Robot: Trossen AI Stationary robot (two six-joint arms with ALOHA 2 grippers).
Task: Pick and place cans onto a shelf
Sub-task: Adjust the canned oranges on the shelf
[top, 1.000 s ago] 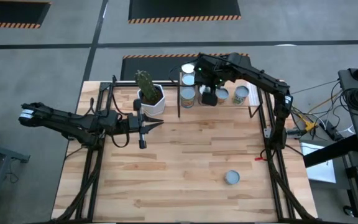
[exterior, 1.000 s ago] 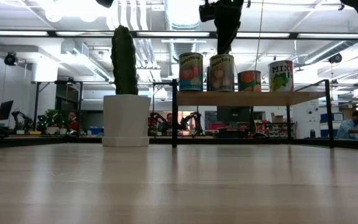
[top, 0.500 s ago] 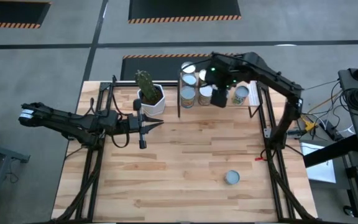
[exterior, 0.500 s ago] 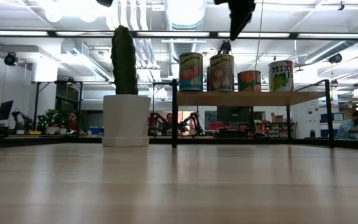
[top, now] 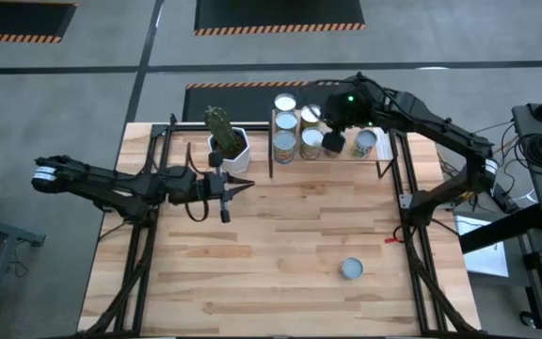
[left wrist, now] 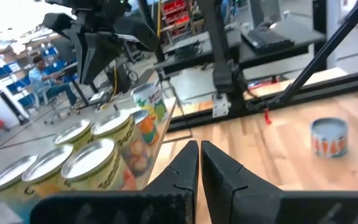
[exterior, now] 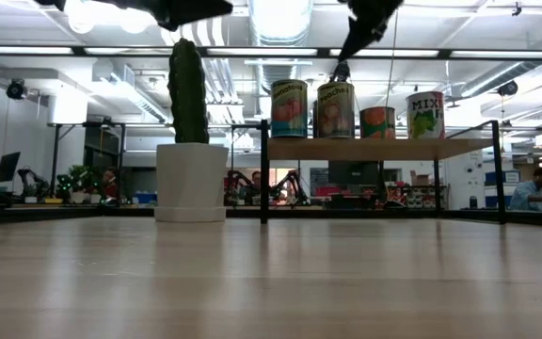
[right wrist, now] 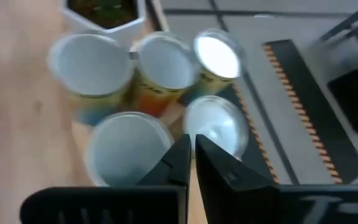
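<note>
Right hand (top: 335,135) lifted off the shelf (top: 384,153) at upper centre, fingers now pressed together, nothing held. Cans (top: 310,141) left standing there; one can (top: 351,269) remains on the surface, lower right. Left hand (top: 226,201) closed, empty.

Right tool (right wrist: 192,152) closed — above clustered cans (right wrist: 157,68); pot (right wrist: 104,14) beyond

i've lifted the right gripper (top: 335,143) off the cans (top: 310,132) on the shelf (top: 377,168) — it's drifted toward 3 o'clock, fingers now closed. left gripper (top: 226,188) has nudged toward 3 o'clock too.
</note>
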